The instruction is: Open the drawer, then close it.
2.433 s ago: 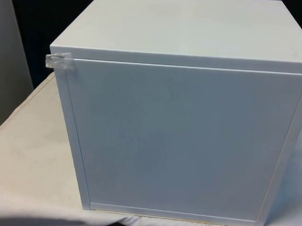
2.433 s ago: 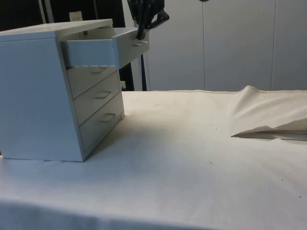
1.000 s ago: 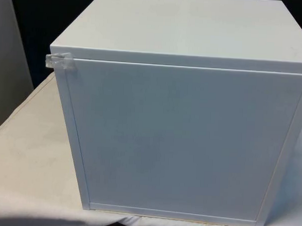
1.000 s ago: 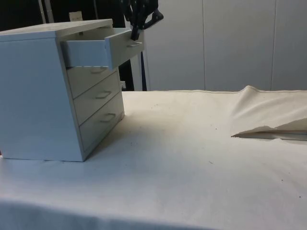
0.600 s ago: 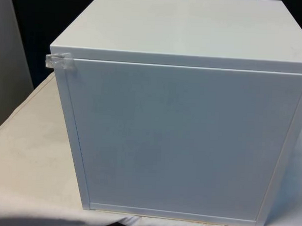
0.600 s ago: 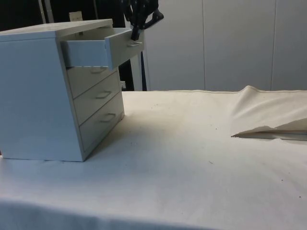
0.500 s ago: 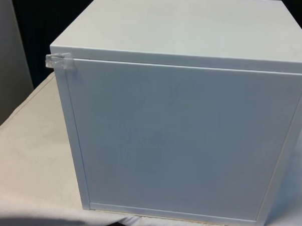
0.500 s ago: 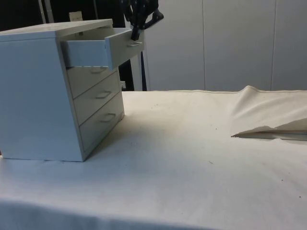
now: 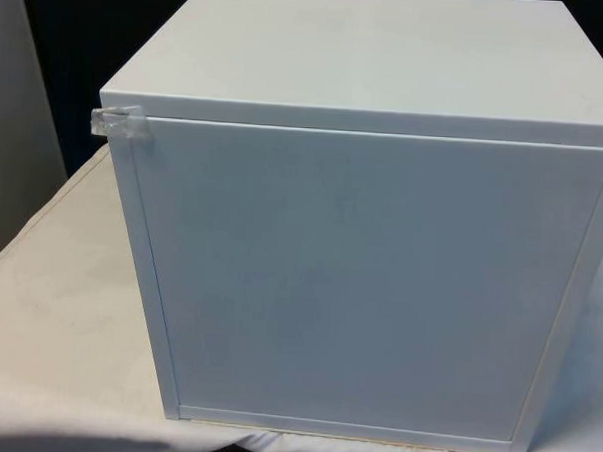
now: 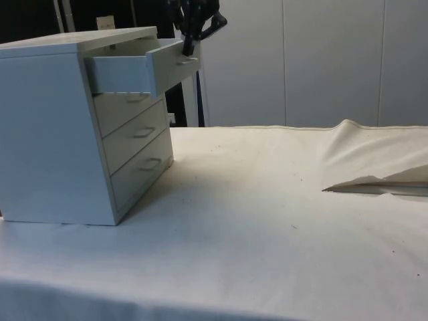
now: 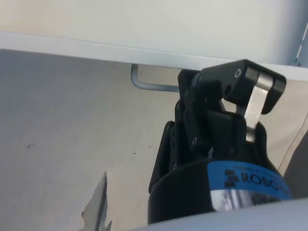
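A white chest of drawers turns its plain back to the front view. From the side, the chest has its top drawer pulled partly out. My black gripper comes down from above onto that drawer's front, just over its metal handle. In the wrist view the handle runs up beside the fingers, and the gripper is shut with nothing in it. The handle's far end is hidden behind the fingers.
The lower drawers are shut. A scrap of clear tape sticks to the chest's back corner. The white cloth rises in a rumpled fold at the side view's right. Open cloth lies before the drawers.
Since the earliest frames the top drawer has slid a little way back into the chest, the gripper going with it. Over the last second the gripper has moved only a little.
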